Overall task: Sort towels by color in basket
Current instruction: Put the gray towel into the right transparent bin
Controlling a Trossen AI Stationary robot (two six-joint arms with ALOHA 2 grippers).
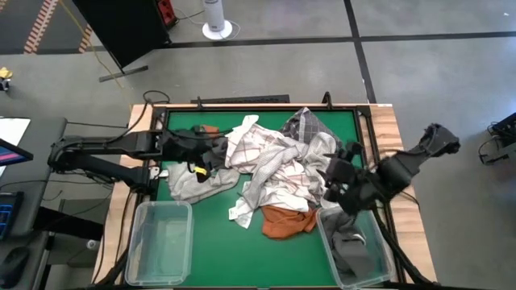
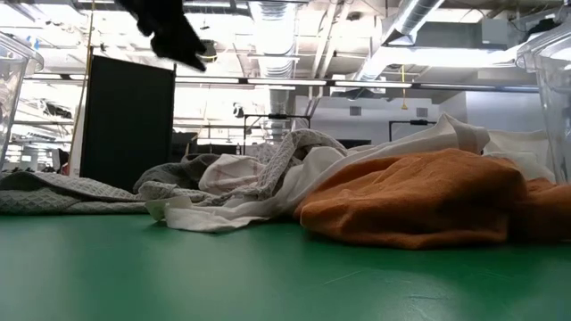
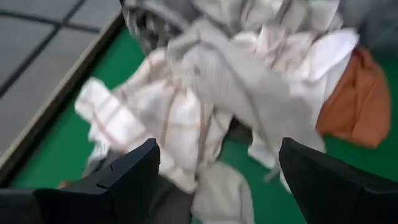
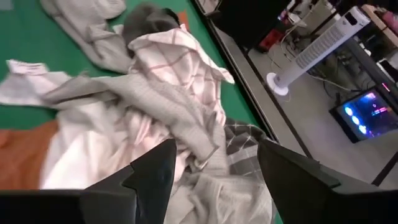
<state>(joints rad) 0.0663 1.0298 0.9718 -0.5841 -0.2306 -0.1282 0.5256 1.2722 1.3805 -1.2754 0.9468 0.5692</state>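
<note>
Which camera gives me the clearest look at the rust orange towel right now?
The low view: the rust orange cloth towel lies large, close and unobstructed on the green table. The high view shows it part-buried under the pale towels. The left wrist view catches it blurred; the right wrist view only a corner.

Dark six-joint left arm reaching in level from the side, its two-finger left gripper (image 1: 211, 159) with dark fingers (image 3: 134, 171) spread wide and empty, dark right arm bent at the elbow, right gripper (image 1: 337, 180) with fingers (image 4: 155, 171) likewise parted, nothing between them
</note>
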